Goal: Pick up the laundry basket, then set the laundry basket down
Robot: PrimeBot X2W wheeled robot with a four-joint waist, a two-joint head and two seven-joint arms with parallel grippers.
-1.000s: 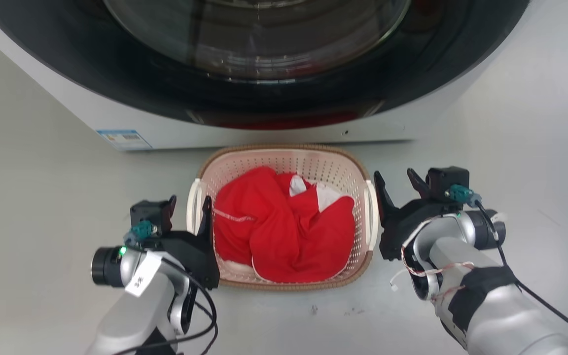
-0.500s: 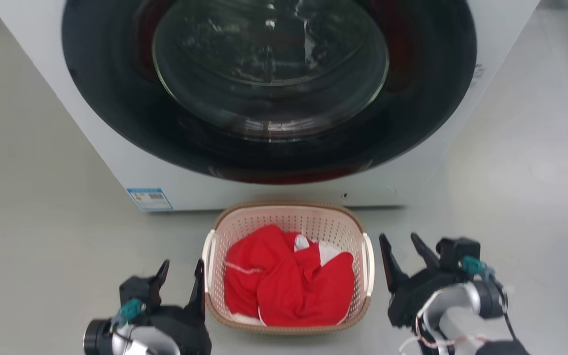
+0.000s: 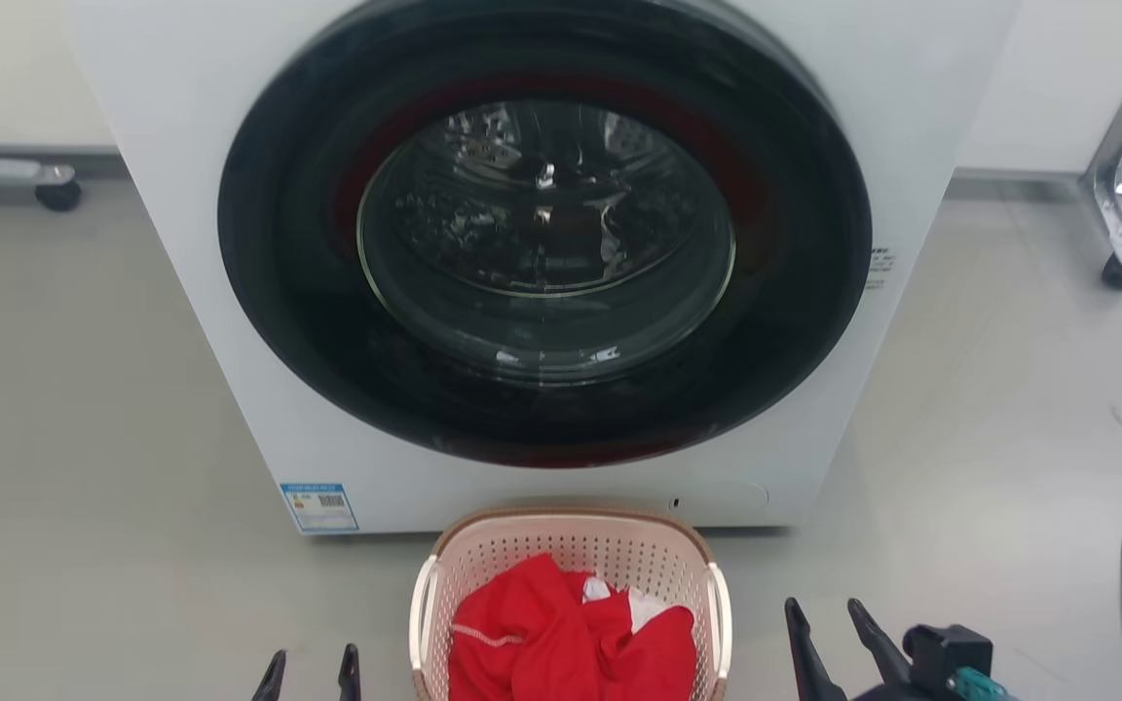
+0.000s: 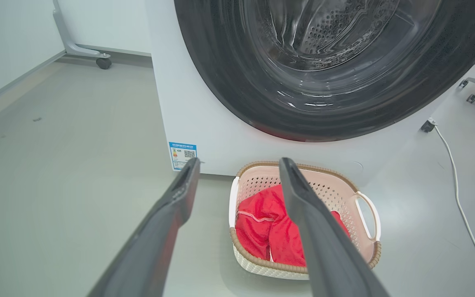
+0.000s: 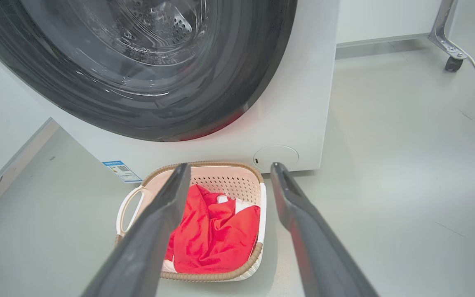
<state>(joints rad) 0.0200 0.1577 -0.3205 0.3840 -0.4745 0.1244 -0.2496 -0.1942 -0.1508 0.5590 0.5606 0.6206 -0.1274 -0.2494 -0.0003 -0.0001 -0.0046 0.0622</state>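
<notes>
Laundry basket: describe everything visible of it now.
The laundry basket is a pale pink plastic tub with rounded corners, perforated walls, a brown woven-look rim and a white handle on each side. It stands upright on the grey floor before the washing machine, holding crumpled red and white clothes. The left gripper and right gripper, both open, flank it without touching.

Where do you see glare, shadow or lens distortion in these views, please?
Head view: sharp, evenly lit, small bright reflections on the washing machine's door glass. Left wrist view: wide-angle stretch skews the door, the left hand looms large, the laundry basket casts a faint shadow. Right wrist view: same stretch around the right hand; glare streaks on the glass.
</notes>
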